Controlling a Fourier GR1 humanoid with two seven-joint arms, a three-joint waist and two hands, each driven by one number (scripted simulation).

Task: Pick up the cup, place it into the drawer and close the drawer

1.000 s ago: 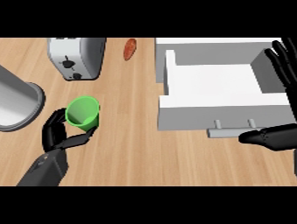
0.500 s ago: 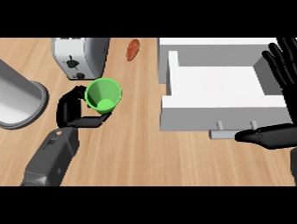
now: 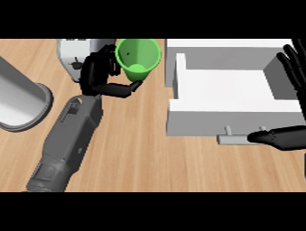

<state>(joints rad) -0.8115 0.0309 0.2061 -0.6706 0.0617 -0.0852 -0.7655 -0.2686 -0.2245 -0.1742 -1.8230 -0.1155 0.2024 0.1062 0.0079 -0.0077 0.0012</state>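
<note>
Fingers (image 3: 96, 67) of left hand (image 3: 102, 76) curled round green cup (image 3: 139, 57), beside open drawer (image 3: 229, 90).

1. We're in a kitchen, looking steeply down on a wooden counter (image 3: 155, 162), its plank grain running up the view.
2. At the top edge stands a toaster (image 3: 75, 52), white and silver, partly hidden behind the arm.
3. Over on the left, a big metal cylinder (image 3: 12, 97) stands upright on the counter, shiny like cookware, though what it is exactly is hard to tell.
4. On the right, a white drawer (image 3: 229, 90) stands open, with its bar handle (image 3: 238, 140) facing us.
</note>
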